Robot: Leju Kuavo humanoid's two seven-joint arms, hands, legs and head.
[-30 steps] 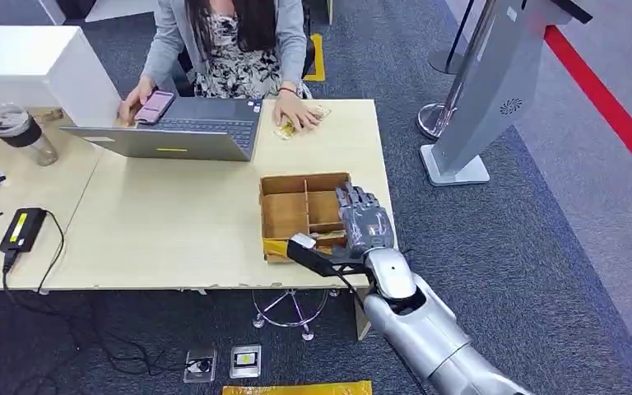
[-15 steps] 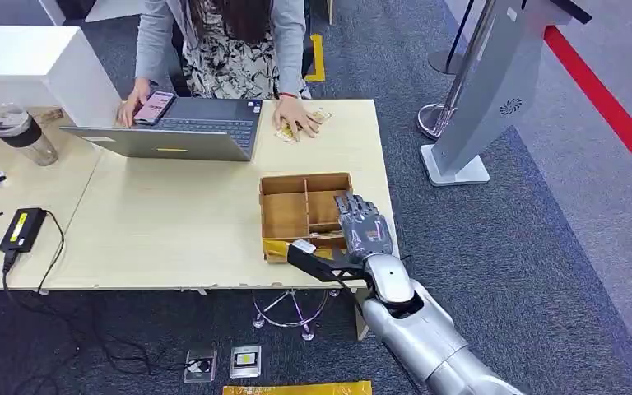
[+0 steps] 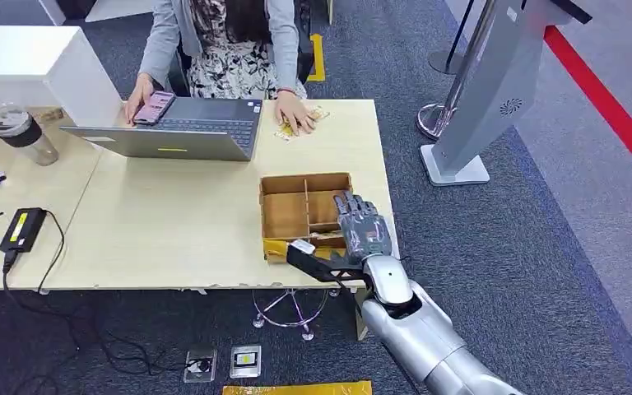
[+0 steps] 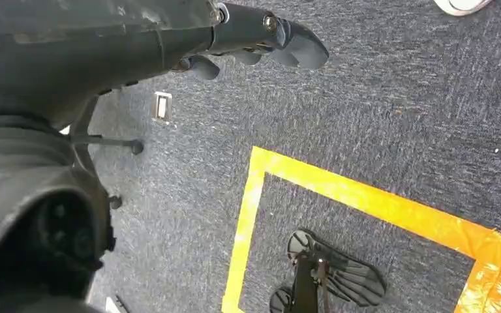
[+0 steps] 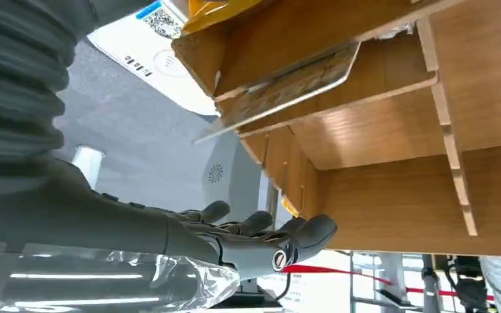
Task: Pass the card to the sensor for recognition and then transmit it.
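Hovering over the near right corner of the wooden box: right hand sits slightly closer to the robot than a second ago, when the fingers reached further over the dividers. Since half a second back it has barely moved. Fingers spread, nothing in them, so no grasp yet.

Card: right wrist view shows one flat card leaning in a slot of the box, near its edge, apart from the fingers. My read: pickup step is unfinished, sensor pass and handover both outstanding.

Left hand hangs over the carpet, fingers loosely curled, holding nothing.

Counts:
- box: 1, on the bench, several compartments
- card visible: 1
- laptop: 1
- person: 1, seated at far side, phone under one hand, other hand flat on the bench
- lidded cup: 1
- grey kiosk: 1, right of bench; may carry the sensor, can't confirm.
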